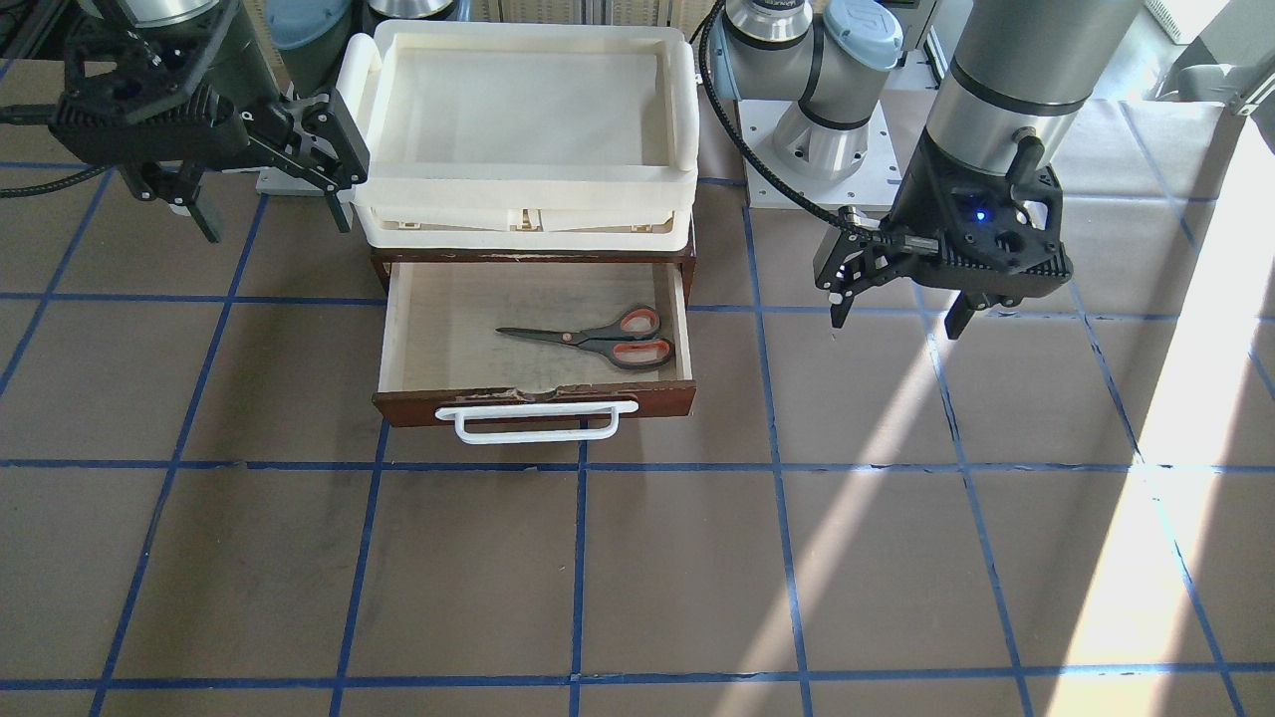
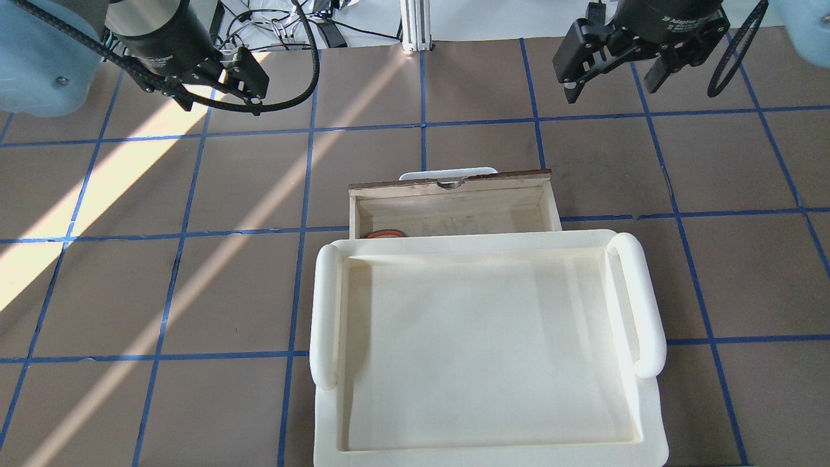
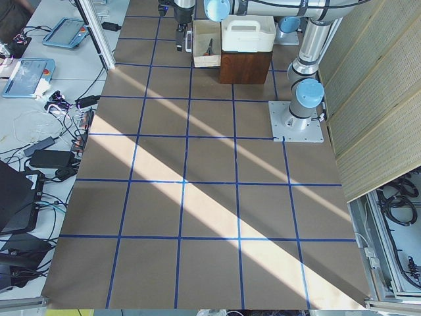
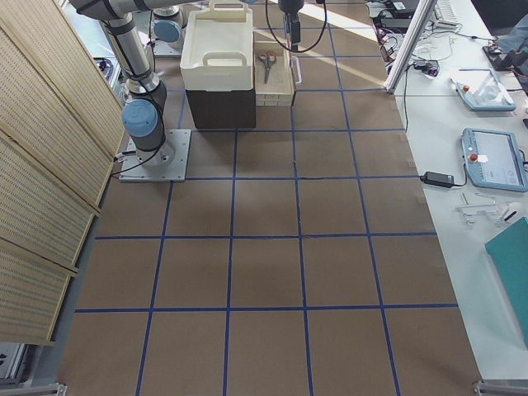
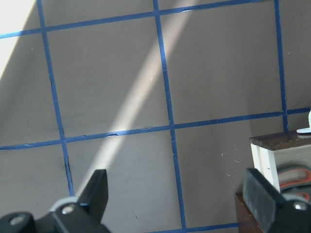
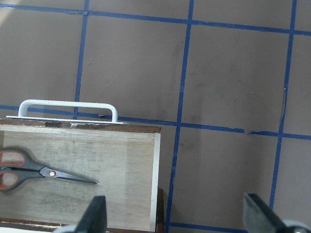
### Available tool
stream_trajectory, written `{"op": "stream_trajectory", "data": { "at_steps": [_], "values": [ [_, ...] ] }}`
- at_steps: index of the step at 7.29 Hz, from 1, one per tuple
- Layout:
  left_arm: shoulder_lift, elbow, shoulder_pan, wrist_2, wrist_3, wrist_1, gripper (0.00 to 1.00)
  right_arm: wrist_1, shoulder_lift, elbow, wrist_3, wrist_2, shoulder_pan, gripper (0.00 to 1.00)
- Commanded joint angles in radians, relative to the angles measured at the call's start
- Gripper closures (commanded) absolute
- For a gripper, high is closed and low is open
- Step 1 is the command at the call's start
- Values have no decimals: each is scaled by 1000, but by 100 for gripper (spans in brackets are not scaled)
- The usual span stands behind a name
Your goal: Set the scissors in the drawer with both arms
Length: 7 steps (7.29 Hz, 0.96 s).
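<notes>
Table (image 1: 299, 568), as I see it from my station: a brown surface ruled into squares by blue tape lines (image 1: 579, 558), with sunlight bands across the robot's left half. Standing directly on it are the dark wooden cabinet (image 3: 245, 66), with its drawer (image 1: 657, 400) pulled out, the left arm's mounting plate (image 3: 283, 131) and the right arm's mounting plate (image 4: 169, 161).

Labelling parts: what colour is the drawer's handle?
The handle is white; the front-facing view shows it best.
</notes>
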Motion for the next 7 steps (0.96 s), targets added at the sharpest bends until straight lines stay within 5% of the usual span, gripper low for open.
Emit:
{"op": "stream_trajectory", "data": {
  "at_steps": [1, 7],
  "values": [
    [34, -9, 31, 2, -10, -40, 0, 2, 1, 0, 1, 0, 0, 0],
    [90, -61, 54, -4, -41, -74, 0, -1, 1, 0, 1, 1, 0, 0]
  ]
}}
